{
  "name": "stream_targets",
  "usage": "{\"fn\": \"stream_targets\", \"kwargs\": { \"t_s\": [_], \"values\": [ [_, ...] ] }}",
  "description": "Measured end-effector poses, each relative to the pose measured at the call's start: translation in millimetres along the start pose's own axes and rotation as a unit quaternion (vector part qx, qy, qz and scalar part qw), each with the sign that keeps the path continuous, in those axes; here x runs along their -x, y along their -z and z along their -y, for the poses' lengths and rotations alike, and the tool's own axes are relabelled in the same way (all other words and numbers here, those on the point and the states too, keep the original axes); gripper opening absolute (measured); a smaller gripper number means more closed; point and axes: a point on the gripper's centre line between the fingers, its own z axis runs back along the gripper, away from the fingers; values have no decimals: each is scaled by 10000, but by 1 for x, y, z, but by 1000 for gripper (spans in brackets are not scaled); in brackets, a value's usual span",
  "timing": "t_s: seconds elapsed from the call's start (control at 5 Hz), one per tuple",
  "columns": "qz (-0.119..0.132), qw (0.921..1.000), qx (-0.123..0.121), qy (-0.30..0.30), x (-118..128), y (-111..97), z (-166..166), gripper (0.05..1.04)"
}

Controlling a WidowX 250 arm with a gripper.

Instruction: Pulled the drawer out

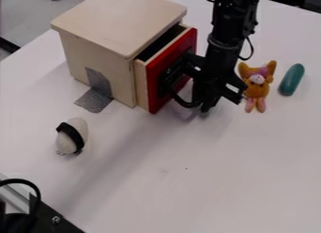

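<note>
**Drawer's partly out, but the gripper is one dark tangle to us**

So we've got a white table [188, 180] running out of frame, and the biggest thing on it is a pale wooden cabinet [119, 23]. The black arm [224, 44] hangs in from the top, its upper part cut off.

The drawer [141, 86] sticks partway out of the cabinet, on the side facing the arm. Its inside is just a dark slot to us, and black parts cover a good chunk of the red front [188, 42]. The gripper [203, 98] is right up by that front, black on black, so we honestly can't tell how far open it is or whether it's got hold of anything.

Some black hardware [53, 218] is chopped off by the lower left corner, so no clue what it is. Right of the gripper there's an orange plush toy [256, 89]; we can't tell if the two touch. A gray patch [97, 96] runs from the cabinet's side onto the table. Near it lies a whitish egg-shaped thing [64, 143] with a black band hiding its middle. Smallest is a teal oblong thing [291, 79], just beside the plush.
</note>
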Motion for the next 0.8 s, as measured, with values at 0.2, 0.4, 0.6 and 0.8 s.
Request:
{"fn": "stream_targets", "kwargs": {
  "t_s": [0.2,0.4,0.6,0.8],
  "values": [
    [-19,10000,30,36,0,-2,5,122],
    [-36,9999,42,110,-1,-4,12,122],
    [-31,9998,11,189,-1,-4,17,122],
    [-61,9995,-59,291,0,-6,21,122]
  ]
}}
